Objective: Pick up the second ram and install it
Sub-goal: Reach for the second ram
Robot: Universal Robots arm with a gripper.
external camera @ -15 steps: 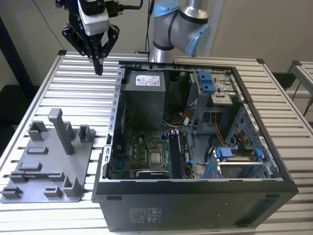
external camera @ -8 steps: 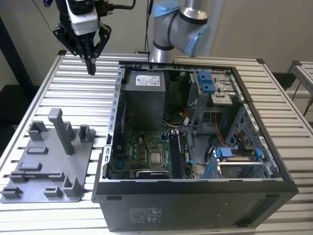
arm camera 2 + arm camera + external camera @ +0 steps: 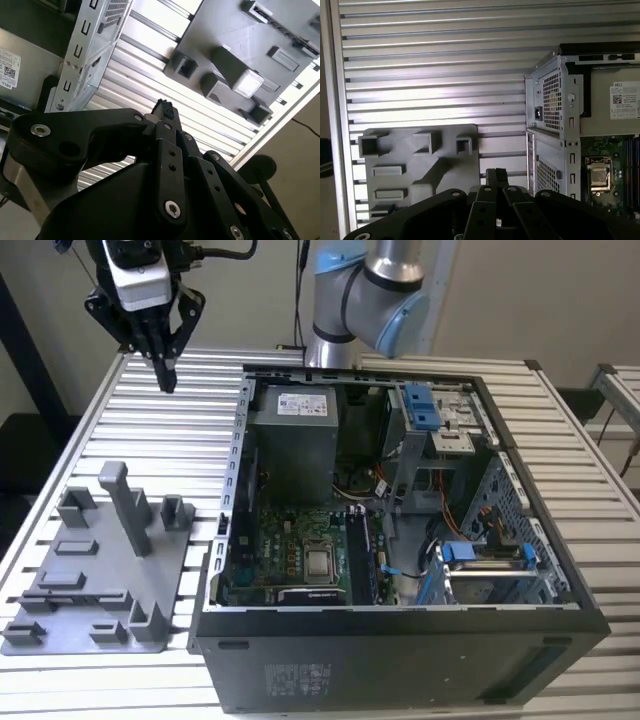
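Hangs over the worktop (image 3: pixel 180 440) with end effector (image 3: pixel 167 380) pinched closed, empty; grey holder plate (image 3: pixel 100 570) and open computer case (image 3: pixel 400 660) well clear of it.

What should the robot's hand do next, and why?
Probably the hand should open and sink toward the grey holder tray: it hangs shut, gripping nothing, high above the slatted table, apart from the tray and the open computer case.

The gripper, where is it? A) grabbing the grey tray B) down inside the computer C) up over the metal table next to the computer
C: in the exterior view the gripper hangs over the slatted table, outside the open computer and apart from the grey tray.
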